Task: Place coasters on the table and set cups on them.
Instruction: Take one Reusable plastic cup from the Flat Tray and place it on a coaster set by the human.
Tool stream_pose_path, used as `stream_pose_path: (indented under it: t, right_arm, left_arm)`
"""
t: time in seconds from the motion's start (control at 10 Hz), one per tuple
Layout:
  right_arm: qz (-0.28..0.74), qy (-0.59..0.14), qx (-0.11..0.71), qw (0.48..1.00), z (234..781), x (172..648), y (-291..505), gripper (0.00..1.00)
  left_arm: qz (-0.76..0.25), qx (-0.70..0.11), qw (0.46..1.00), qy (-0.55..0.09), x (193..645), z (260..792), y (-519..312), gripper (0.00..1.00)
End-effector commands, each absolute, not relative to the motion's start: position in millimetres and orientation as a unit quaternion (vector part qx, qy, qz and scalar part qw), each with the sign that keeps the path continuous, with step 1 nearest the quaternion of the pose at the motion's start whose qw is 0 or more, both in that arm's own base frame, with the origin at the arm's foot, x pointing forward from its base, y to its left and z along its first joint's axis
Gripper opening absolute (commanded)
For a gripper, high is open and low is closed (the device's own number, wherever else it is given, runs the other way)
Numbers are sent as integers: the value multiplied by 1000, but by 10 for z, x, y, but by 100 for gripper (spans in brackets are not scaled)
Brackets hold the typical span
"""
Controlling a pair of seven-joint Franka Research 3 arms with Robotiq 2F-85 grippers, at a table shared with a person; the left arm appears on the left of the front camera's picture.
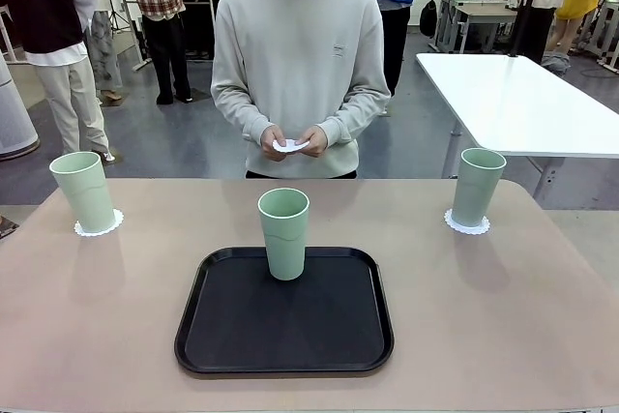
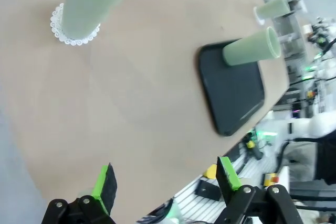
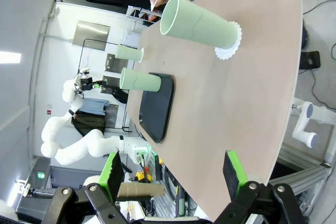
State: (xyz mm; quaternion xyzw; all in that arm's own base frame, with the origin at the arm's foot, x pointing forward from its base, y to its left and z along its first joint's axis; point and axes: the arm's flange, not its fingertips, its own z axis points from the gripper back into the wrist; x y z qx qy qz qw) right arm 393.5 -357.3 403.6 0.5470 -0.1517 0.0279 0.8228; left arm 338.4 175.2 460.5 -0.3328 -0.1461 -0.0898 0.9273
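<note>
Right now, op, L to R. At the far-left part of the counter (image 1: pixel 116 326) you've got the left cup (image 1: pixel 85 191), upright on the left coaster (image 1: pixel 99 226). The coaster's scalloped edge peeks out round the cup's base.

Centre, nearer your side, sits the black tray (image 1: pixel 284 340), flat on the counter. The middle cup (image 1: pixel 283 232) stands upright inside it, at the middle of the tray's far rim, base straight on the black surface.

Behind the tray, at the counter's far side, the person stands facing you. Their right hand (image 1: pixel 272 137) and left hand (image 1: pixel 315 139) pinch the third coaster (image 1: pixel 290 146) between them at approx. waist height, up off the counter.

Far right, the right cup (image 1: pixel 477 186) is upright on the right coaster (image 1: pixel 467 225), w/ the white frill showing at its foot. It's well apart from the tray.

Grippers:
- **Left wrist cam:** the left gripper (image 2: pixel 165 176) has its green pads spread wide apart w/ nothing between them. It's over bare counter close to the edge, and the left cup and its coaster are well ahead of it.
- **Right wrist cam:** the right gripper (image 3: pixel 172 163) has its fingers wide apart too and carries nothing. It's near the counter's edge, w/ the right cup on its coaster further ahead and the tray w/ the middle cup beyond.
</note>
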Motion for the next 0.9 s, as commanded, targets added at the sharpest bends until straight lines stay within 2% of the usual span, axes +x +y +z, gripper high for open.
stream_pose_path:
  t: [0.0,0.6,0.8]
  right_arm:
    - [32,-150,549,822,4052,3933,-3571,100]
    - [32,-150,549,822,4052,3933,-3571,100]
    - [32,-150,549,822,4052,3933,-3571,100]
  left_arm:
    - [-88,-387,909,-130,3544,4651,2090,100]
    - [-167,-559,794,-169,3424,4411,3033,100]
    - [-176,-588,770,-172,3399,4225,3090,100]
